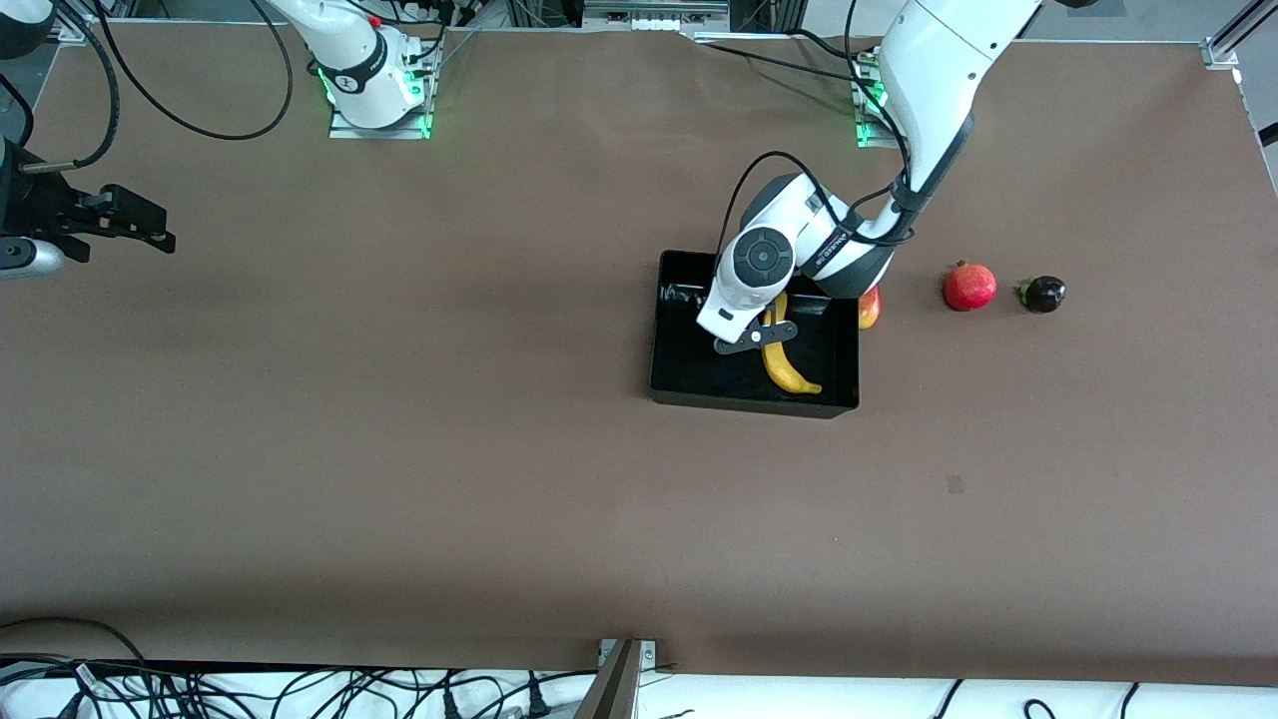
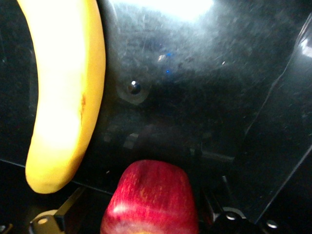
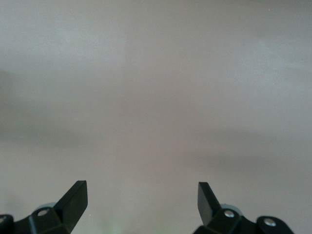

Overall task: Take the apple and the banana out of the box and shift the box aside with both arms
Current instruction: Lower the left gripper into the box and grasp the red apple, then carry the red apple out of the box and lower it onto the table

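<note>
Apple: small round red apple [image 2: 151,197] with a yellowish patch, sitting in the glossy black open-topped plastic box [image 1: 689,384]; in the left wrist view it lies between the left gripper's [image 1: 759,335] spread fingers, which have no hold on it yet as far as I can tell.
Banana: long curved yellow banana [image 1: 784,364], lying on the box floor beside the apple, its tip pointing toward the front camera.
Box: on the brown table [image 1: 449,449] toward the left arm's end, both fruits inside it.
Left gripper: down inside the box over the apple, fingers wide apart, nothing clamped.
Step in hand, as I judge it: taking the apple out first. Centre the fingers on the widest part of the fruit, close gently, then lift straight up to clear the low wall.
Risk: the banana is just beside the apple; a skewed close could nudge or trap it.
Right gripper: the right gripper [image 3: 141,200] waits over bare table at the right arm's end, well apart from the box, fingers spread and empty.
Around: a red-yellow fruit [image 1: 870,307] touching the box's outer wall; farther toward the left arm's end a red crowned pomegranate [image 1: 969,287] and a small dark round fruit [image 1: 1043,294].
In the way: the fruit at the wall limits where the box can slide.
</note>
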